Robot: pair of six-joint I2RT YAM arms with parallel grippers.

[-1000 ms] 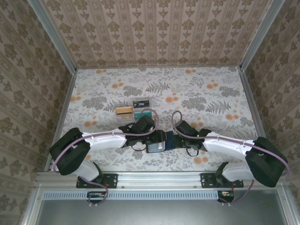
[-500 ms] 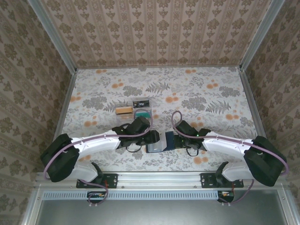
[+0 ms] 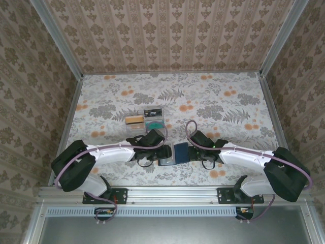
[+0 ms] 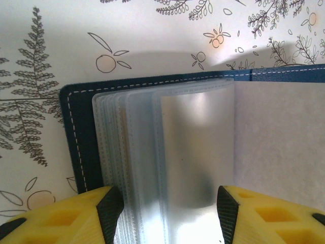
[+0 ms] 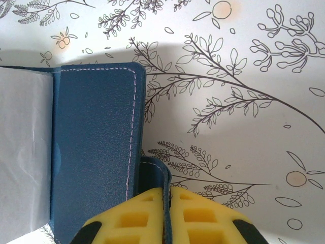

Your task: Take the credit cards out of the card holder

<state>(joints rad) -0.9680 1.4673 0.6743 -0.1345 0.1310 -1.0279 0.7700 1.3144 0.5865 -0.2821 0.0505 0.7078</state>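
Sleeves (image 4: 172,142) of greyish see-through plastic are seen fanned out across the opened card holder (image 3: 180,151), which is laid flat on the floral table (image 3: 228,96) near its front edge, between the two arms. The left gripper (image 4: 170,206) is held partly open just over the sleeve stack, with its yellow fingers (image 4: 61,221) set to either side of the top pockets. Nothing is seen clamped between them, and whether the pads are touching the plastic cannot be told. The right gripper (image 5: 166,198) is pinched shut on a navy flap at the holder's right cover (white stitching is visible along that cover's edge). Whether any credit cards are lodged inside the cloudy pockets cannot be made out. A clear box (image 3: 145,119) with orange and teal contents is placed farther back and to the left, apart from the holder.
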